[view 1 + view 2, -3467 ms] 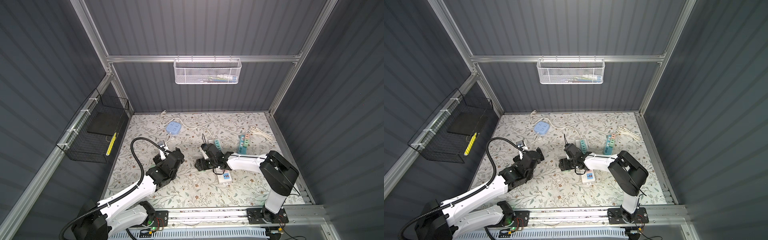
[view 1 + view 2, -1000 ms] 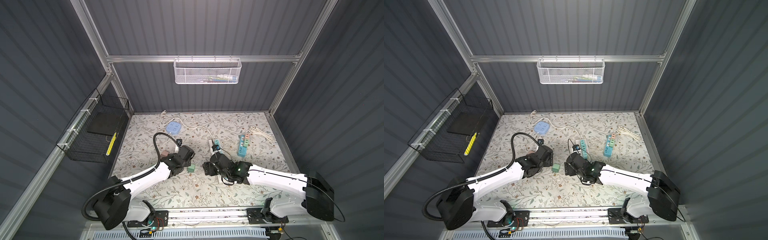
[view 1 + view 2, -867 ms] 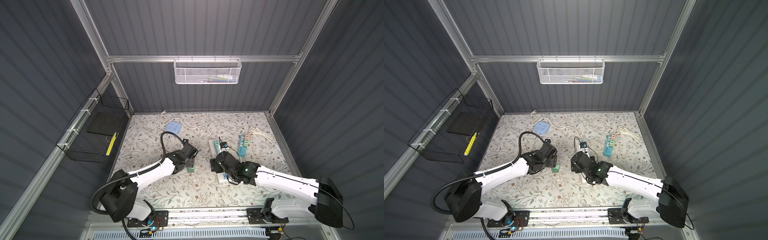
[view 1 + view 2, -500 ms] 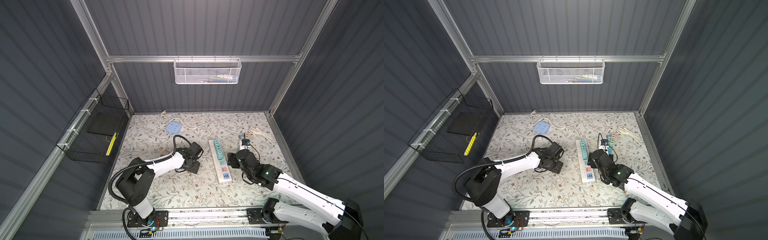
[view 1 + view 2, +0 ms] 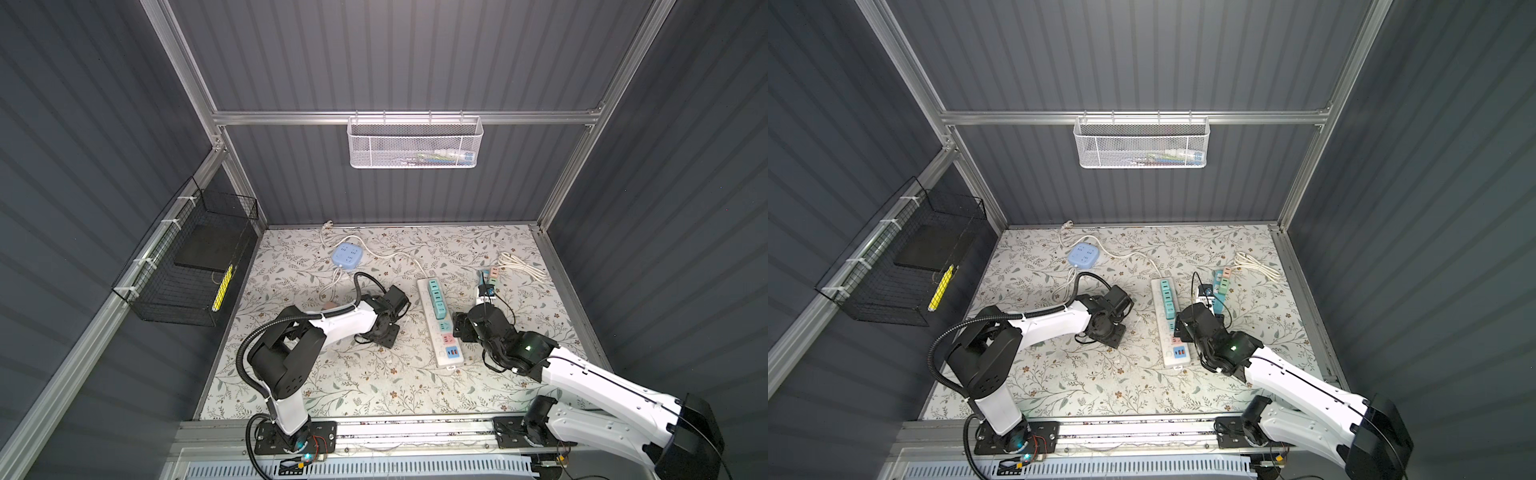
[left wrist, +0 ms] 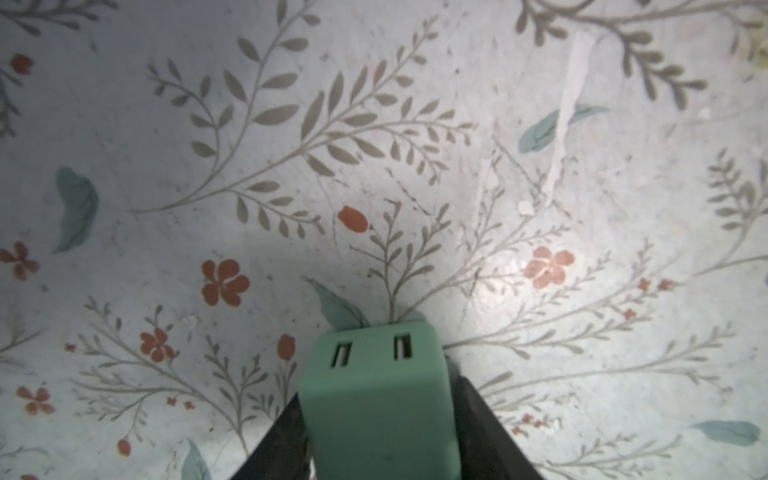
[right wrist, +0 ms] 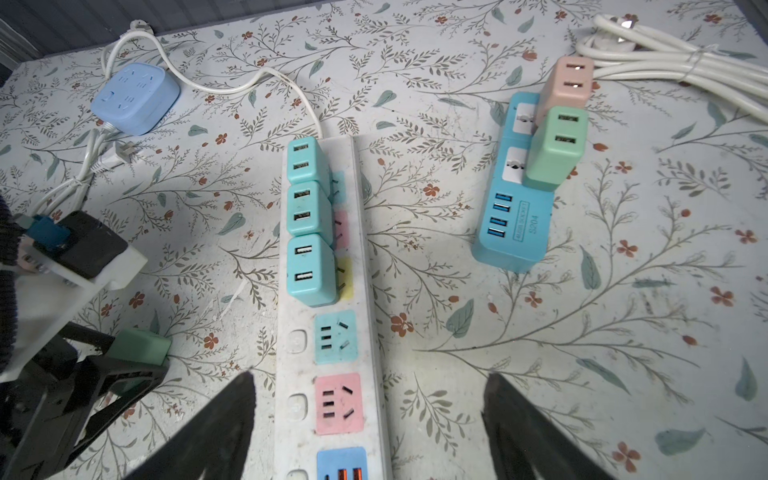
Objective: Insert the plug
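My left claw, apart a second ago, is now clamping the green plug on the desk near the power strip, my right claw hanging apart, so lifting likely follows.

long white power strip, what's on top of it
Three teal two-port charger cubes stand plugged into the long white power strip, covering most of the sockets beneath. Its teal socket and pink socket are bare.

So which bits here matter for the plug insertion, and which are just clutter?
Job: green plug, in the shut left pincer; white power strip with free sockets; open right pincer near it.
Clutter: blue cube socket; blue strip with its two adapters; coiled white cable; wall baskets.
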Controlling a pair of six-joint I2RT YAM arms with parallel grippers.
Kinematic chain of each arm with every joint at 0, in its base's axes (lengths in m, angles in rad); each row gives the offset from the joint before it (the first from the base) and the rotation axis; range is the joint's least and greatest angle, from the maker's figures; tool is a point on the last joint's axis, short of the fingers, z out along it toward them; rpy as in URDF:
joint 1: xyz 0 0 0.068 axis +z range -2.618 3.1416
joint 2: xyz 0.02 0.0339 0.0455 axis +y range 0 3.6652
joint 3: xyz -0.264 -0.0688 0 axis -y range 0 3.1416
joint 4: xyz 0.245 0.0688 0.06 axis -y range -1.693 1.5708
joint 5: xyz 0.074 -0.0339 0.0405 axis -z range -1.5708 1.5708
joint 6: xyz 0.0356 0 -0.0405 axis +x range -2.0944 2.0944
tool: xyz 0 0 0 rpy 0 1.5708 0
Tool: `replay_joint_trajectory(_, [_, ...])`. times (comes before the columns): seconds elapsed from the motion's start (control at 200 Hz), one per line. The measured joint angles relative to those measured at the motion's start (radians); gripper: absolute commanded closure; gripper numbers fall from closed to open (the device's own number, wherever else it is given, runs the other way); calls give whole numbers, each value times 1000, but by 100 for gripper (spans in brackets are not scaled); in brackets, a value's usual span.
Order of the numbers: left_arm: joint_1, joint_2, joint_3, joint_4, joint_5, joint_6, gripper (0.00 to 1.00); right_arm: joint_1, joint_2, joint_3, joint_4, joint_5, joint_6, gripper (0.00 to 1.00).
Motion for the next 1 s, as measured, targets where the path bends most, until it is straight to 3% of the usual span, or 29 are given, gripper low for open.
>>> replay_joint_trajectory(0.245, [0, -7, 0, 11, -1, 13, 72, -5, -10, -3, 6, 0, -7, 14])
replay_joint_trajectory(0.4, [-27, -93, -35, 101, -3, 35, 79, -29, -21, -3, 5, -17, -18, 14])
replay_joint_trajectory(0.68, [-176, -231, -144, 473, -48, 132, 80, -135, -93, -3, -12, -132, -37, 15])
replay_joint_trajectory(0.871, [-181, -248, -296, 777, -19, 206, 85, -203, -143, 1, -55, -277, -51, 15])
replay_joint_trajectory(1.001, [-182, -250, -335, 886, 19, 256, 85, -212, -130, 40, -73, -380, -62, 18])
